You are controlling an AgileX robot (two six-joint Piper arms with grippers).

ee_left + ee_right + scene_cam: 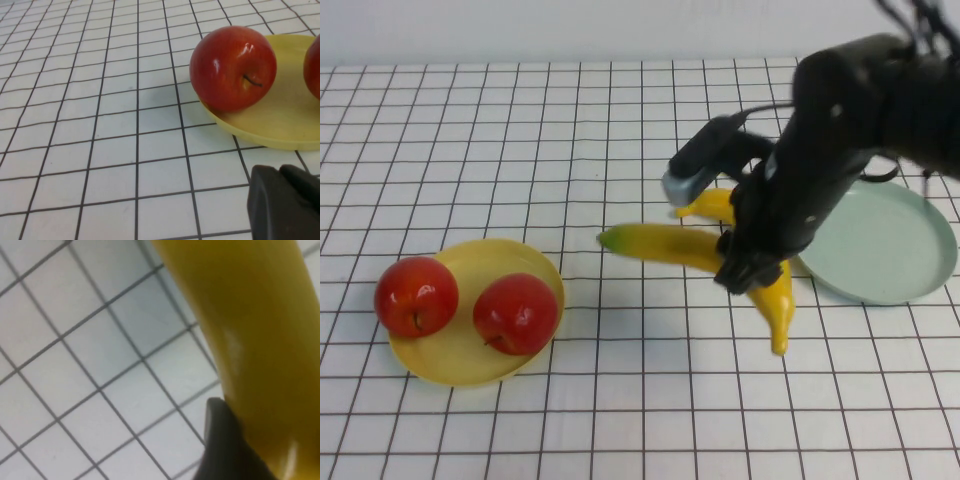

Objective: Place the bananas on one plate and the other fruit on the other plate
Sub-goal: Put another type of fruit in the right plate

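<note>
Two yellow bananas are at the table's middle right, one point(655, 245) held in the air pointing left and the other point(775, 305) lying below it pointing toward me. My right gripper point(744, 268) is raised above the table and is shut on a banana point(255, 330). One finger point(220, 440) presses its side. It holds the banana pointing left. Two red apples point(416, 295) point(516, 312) sit on the yellow plate point(450, 372) at the front left. The pale green plate point(895, 250) is empty at the right. My left gripper point(282, 172) is shut and empty, low beside the yellow plate point(280, 127), near one apple point(232, 67).
The white gridded table surface point(520, 130) stretches behind and between the two plates. The right arm's dark body point(840, 130) hangs over the green plate's far-left rim and hides part of the bananas.
</note>
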